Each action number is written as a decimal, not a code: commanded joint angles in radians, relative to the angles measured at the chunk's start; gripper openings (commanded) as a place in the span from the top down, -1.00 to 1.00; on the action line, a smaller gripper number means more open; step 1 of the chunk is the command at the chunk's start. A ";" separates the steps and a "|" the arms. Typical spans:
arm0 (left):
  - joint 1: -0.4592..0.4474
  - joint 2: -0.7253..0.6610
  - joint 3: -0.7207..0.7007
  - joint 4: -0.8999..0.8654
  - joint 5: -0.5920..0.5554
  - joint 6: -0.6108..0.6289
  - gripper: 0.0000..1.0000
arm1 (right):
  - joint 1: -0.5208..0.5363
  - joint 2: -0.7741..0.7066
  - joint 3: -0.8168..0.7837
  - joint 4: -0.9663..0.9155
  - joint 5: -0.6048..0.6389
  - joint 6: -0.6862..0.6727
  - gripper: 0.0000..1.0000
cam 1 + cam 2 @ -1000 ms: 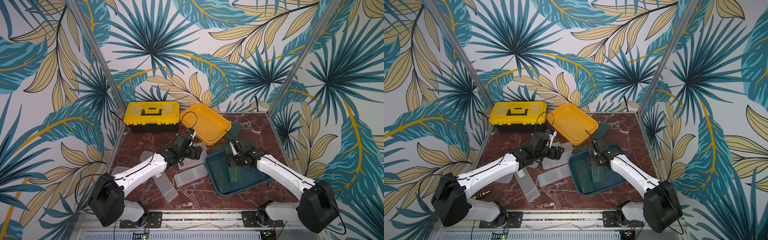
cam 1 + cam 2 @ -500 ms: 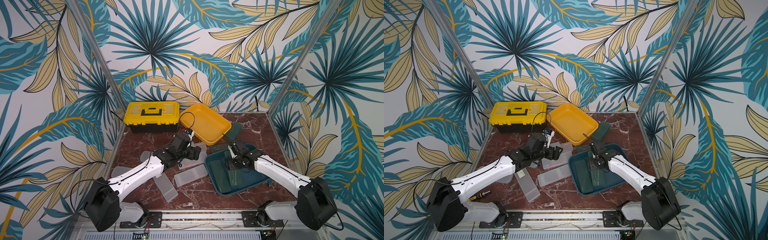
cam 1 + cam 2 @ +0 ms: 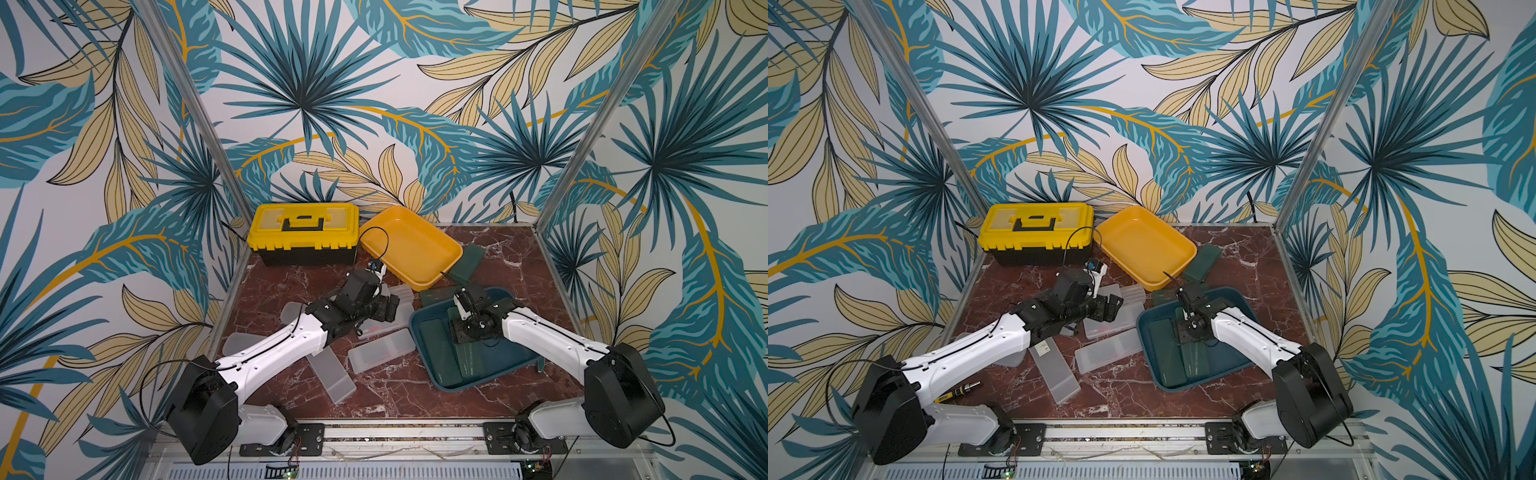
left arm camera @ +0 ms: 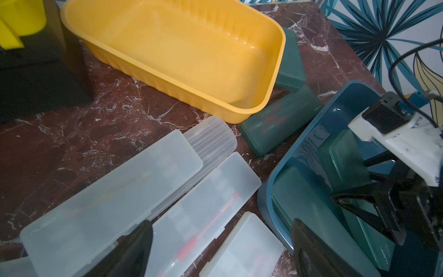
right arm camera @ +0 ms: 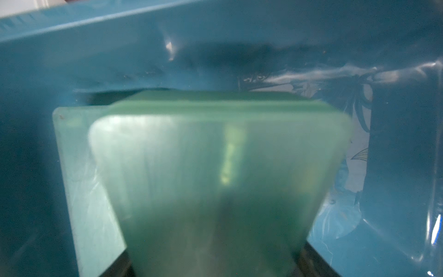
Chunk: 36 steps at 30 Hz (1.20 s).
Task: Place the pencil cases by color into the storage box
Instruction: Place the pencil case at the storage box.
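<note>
Worktop (image 3: 511, 257): red marble; both arms reach in from the near edge.
L gripper (image 3: 392, 309): jaws wide apart, nothing betw. them; hangs over the frosted pile, mid-worktop.
R gripper (image 3: 459, 332): low inside blue tray (image 4: 345, 105); jaws closed on the long sides of held green case (image 5: 215, 167). Wrist view is blurred.
Blue tray: 1, near-right part of worktop.
Green cases in blue tray: 2 incl. the held one, other is flat green case (image 4: 309, 203) along the tray wall.
Green cases outside: 2. Mid green case (image 4: 278, 124) lies betw. the two trays; far green case (image 4: 290, 60) lies against yellow tray's end.
Frosted cases: 7 counted, all on the worktop.
- Below L gripper, 4: logo case (image 4: 107, 203) lying over ribbed case (image 4: 211, 139); red-content case (image 4: 203, 203); short case (image 4: 239, 251).
- Toward left edge, 3: label case (image 3: 1054, 370); two more part-hidden by L arm, (image 3: 237, 349) and (image 3: 291, 309).
Yellow tray (image 3: 409, 245): 1, far edge, mid.
Toolbox (image 3: 303, 232): 1, far-left corner, lid shut.
</note>
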 commanded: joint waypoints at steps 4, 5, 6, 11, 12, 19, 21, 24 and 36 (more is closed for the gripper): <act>-0.002 -0.038 -0.035 0.024 -0.020 0.010 -0.82 | 0.009 0.047 0.023 -0.027 -0.014 0.001 -0.29; -0.003 -0.040 -0.038 0.024 -0.021 0.010 -0.82 | 0.009 0.054 0.025 -0.026 -0.015 0.002 -0.29; -0.003 -0.044 -0.041 0.024 -0.022 0.011 -0.82 | 0.011 0.060 0.027 -0.023 -0.021 0.003 -0.29; -0.003 -0.061 -0.056 0.029 -0.024 0.012 -0.82 | 0.010 0.079 0.032 -0.007 -0.037 0.004 -0.29; -0.001 -0.062 -0.056 0.029 -0.025 0.011 -0.82 | 0.012 0.082 0.035 -0.009 -0.037 0.003 -0.30; -0.001 -0.067 -0.063 0.029 -0.024 0.011 -0.82 | 0.012 0.086 0.042 -0.009 -0.033 -0.001 -0.49; -0.002 -0.071 -0.066 0.029 -0.026 0.011 -0.82 | 0.012 0.086 0.042 -0.007 -0.037 0.000 -0.54; -0.001 -0.072 -0.069 0.029 -0.026 0.010 -0.82 | 0.013 0.084 0.044 -0.008 -0.039 -0.001 -0.61; -0.001 -0.075 -0.061 0.029 0.007 0.020 -0.88 | 0.011 -0.185 0.148 -0.050 0.009 0.064 -0.72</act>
